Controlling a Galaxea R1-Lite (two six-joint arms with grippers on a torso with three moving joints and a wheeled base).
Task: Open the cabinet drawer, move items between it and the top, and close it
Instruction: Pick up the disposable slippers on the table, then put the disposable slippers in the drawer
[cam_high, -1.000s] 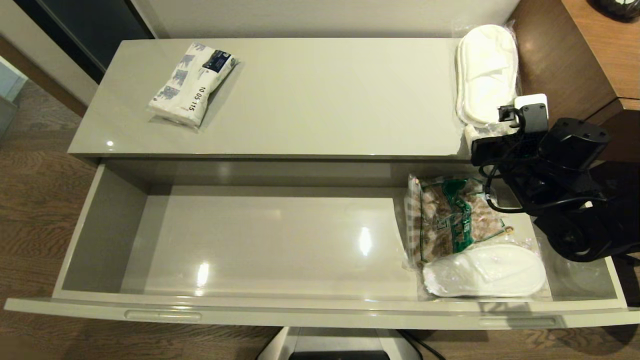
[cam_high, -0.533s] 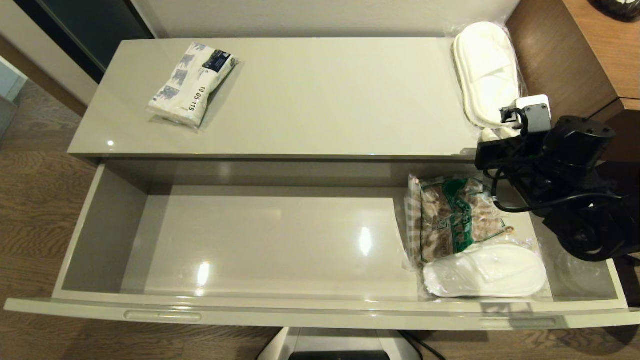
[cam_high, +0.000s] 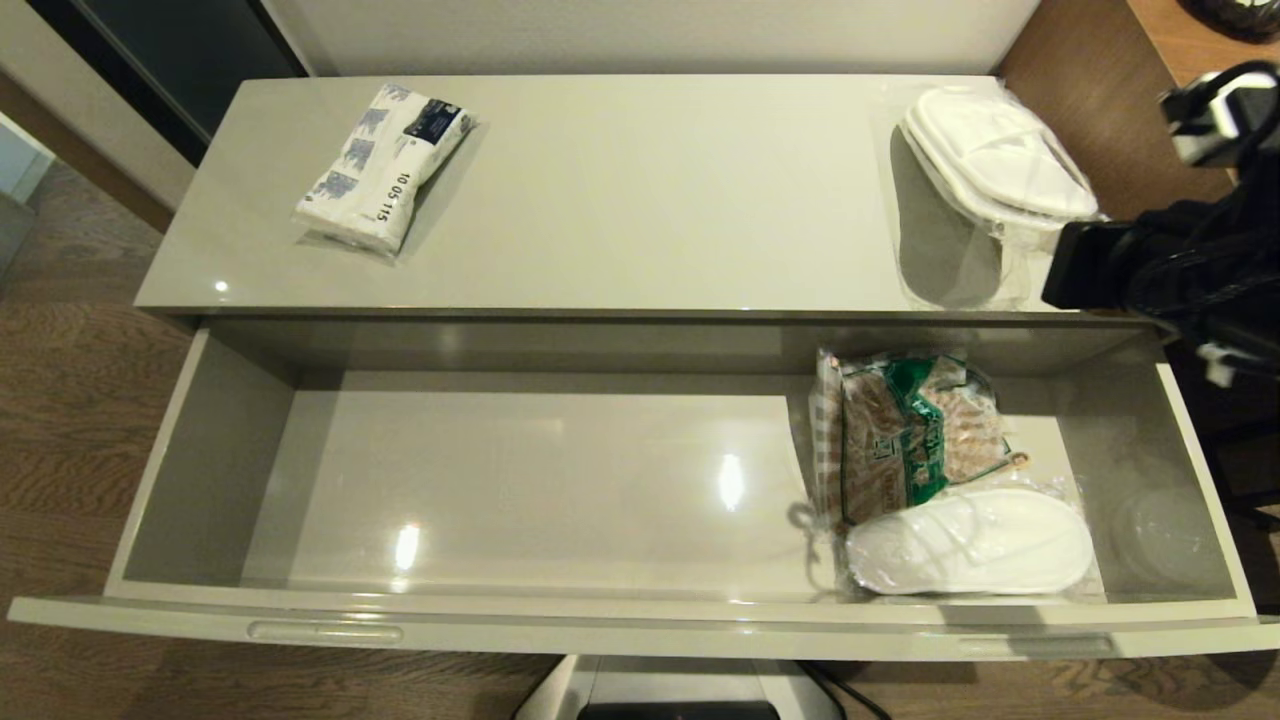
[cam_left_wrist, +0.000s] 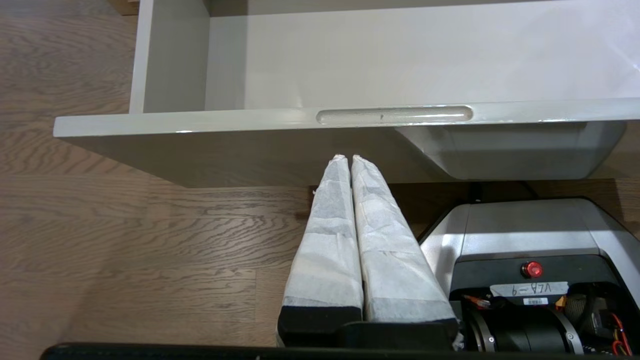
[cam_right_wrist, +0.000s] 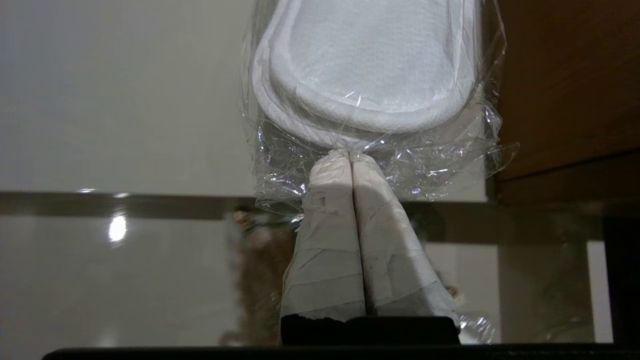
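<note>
1. While the head view looks down on the cabinet, the drawer (cam_high: 660, 610) stands pulled fully out below the pale glossy top (cam_high: 620, 190). On the top's left end lies a tissue pack (cam_high: 385, 165). At its right end a wrapped pair of slippers (cam_high: 1000, 165) is tilted, its near end raised off the surface by the right gripper (cam_high: 1050, 265), which reaches in from the right edge. Inside the drawer, at its right end, a checked snack bag (cam_high: 905, 440) lies touching a second wrapped pair of slippers (cam_high: 970, 545), which rests against the front wall.

2. Seen from the left wrist, the left gripper (cam_left_wrist: 349, 159) is parked low, under the drawer's front rim and below one handle slot (cam_left_wrist: 394, 115). Its padded fingers (cam_left_wrist: 330, 225) are pressed together on nothing.

3. Seen from the right wrist, the right gripper's fingers (cam_right_wrist: 330, 220) are closed, pinching only the loose crinkled plastic at the end of the slipper pack, just short of the slippers themselves.

4. Risk, as a judgement: the hold is on thin film alone. The wrap could slide out from between the fingers or tear, dropping the pack. The pack also hangs from one end, so it may swing and catch on the cabinet edge or land on the snack bag.
</note>
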